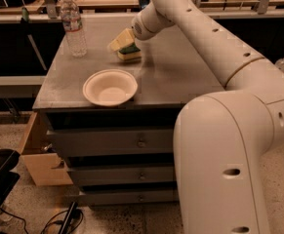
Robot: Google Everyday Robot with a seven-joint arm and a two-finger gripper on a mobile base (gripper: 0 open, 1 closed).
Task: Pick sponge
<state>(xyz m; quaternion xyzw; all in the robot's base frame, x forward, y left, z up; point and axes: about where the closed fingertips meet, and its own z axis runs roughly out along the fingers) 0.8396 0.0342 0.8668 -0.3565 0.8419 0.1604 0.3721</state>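
The sponge [130, 55], yellow foam with a dark green top, lies on the grey cabinet top [180, 77] behind the white bowl. My gripper [124, 45], with pale yellow pads, is right at the sponge, reaching down toward its left and top side but not yet touching it. The white arm stretches from the lower right across the cabinet to it. The sponge's far side is hidden by the gripper.
A white bowl [110, 87] sits near the front edge, in front of the sponge. A clear water bottle [73, 27] stands at the back left. The cabinet has drawers below [131, 143]; an open box stands on the floor at its left. A bench runs behind.
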